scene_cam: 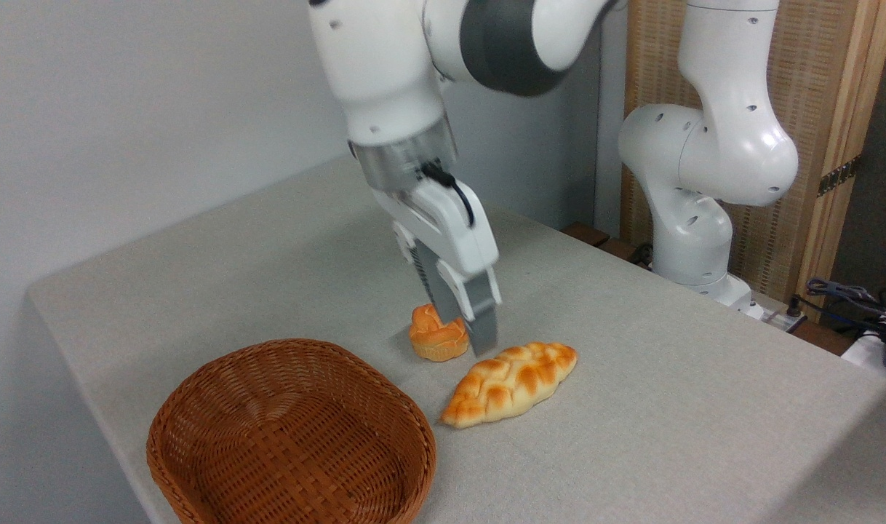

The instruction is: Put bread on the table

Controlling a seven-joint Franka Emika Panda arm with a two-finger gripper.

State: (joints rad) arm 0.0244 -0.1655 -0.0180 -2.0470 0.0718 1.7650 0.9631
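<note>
— While the gripper [466, 331] hung at frame centre, where was the bread [511, 383]?
— Flat on the table [668, 378], just right of the wicker basket [290, 437] at lower left.
— And the jaws?
— I couldn't tell their spread; they held nothing, tips over the small bun [436, 335] just above the loaf.

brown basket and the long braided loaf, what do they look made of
Brown oval wicker basket: woven cane or rattan by the look, with visible crossing strands and a slight sheen. It may be a plastic imitation. Long braided golden-orange loaf: glossy, even crust with pale creases. It could be real bread or a foam replica, and the picture cannot settle which.
</note>
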